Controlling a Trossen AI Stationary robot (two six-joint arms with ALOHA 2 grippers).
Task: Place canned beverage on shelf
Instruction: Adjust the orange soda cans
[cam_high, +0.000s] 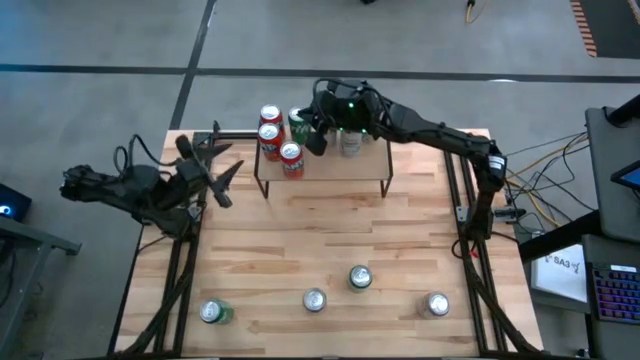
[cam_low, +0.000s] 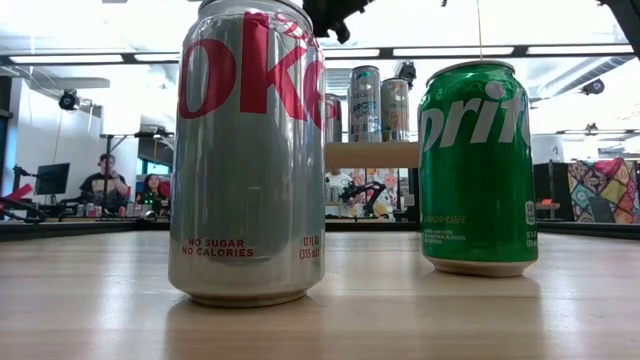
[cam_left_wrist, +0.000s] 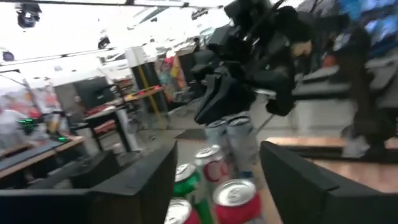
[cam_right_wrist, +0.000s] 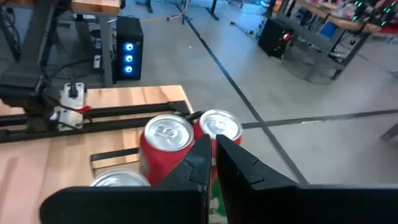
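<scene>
The shelf (cam_high: 330, 172) stands at the table's far middle and carries several cans: red ones (cam_high: 271, 135) at its left end, a green one (cam_high: 298, 122) and silver ones (cam_high: 350, 142). My right gripper (cam_high: 316, 140) hangs shut above these cans, holding nothing. Its wrist view shows the shut fingers (cam_right_wrist: 211, 163) over two red can tops (cam_right_wrist: 166, 134). My left gripper (cam_high: 222, 172) stands open at the table's far left, left of the shelf, pointing toward it; its fingers (cam_left_wrist: 144, 186) are wide apart with nothing between them.
Several cans stand on the table near its front edge: a green one (cam_high: 213, 313), a silver one (cam_high: 314, 299), a green Sprite (cam_high: 360, 277) and a silver one (cam_high: 437, 303). In the low view the Diet Coke (cam_low: 250, 150) and the Sprite (cam_low: 478, 165) fill the foreground.
</scene>
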